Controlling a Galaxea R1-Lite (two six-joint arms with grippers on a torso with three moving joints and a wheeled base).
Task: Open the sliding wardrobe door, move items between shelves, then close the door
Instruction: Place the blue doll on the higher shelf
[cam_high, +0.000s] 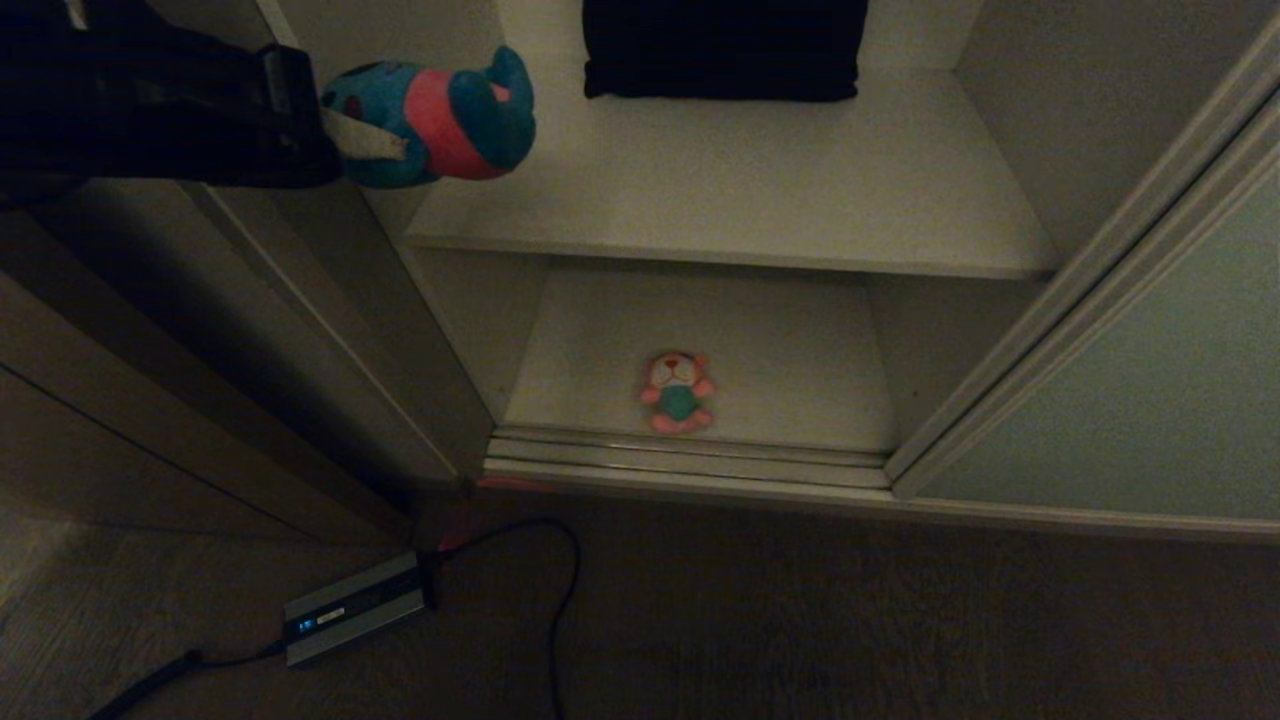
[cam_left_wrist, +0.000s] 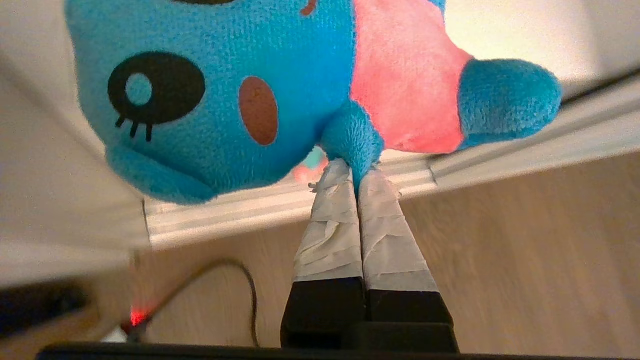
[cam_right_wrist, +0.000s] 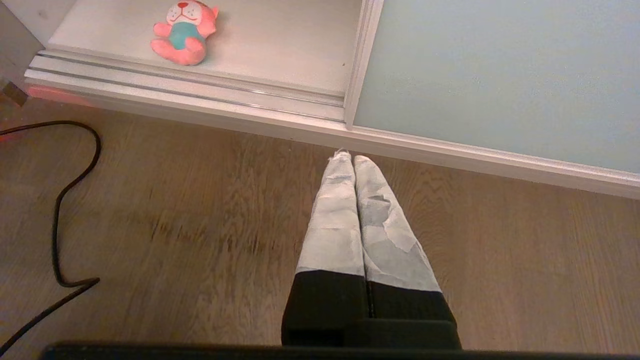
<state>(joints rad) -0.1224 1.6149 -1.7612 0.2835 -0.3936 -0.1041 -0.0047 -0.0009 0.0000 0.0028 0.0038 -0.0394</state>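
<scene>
Door (cam_high: 1120, 400) status: slid aside to 3 o'clock in the head view, so the opening step looks done; wardrobe interior exposed. Left pincer (cam_high: 370, 145) at 10 o'clock, clenched on a limb of the blue toy (cam_high: 440, 115); wrist view confirms taped fingers (cam_left_wrist: 330, 220) pinching a blue limb, toy hanging free, just beside the left front corner of the upper shelf (cam_high: 740, 190) and not resting on any board. Pink toy (cam_high: 678, 392) lies on the lower shelf (cam_high: 790, 350) near its front edge, at 6 o'clock from the black cushion (cam_high: 722, 48) at the back of the upper shelf. Right pincer (cam_right_wrist: 352, 160) clenched on nothing, parked above the floor (cam_right_wrist: 200, 225). Judgement: mid-transfer; placing blue toy, possibly moving pink toy, and closing door remain.
</scene>
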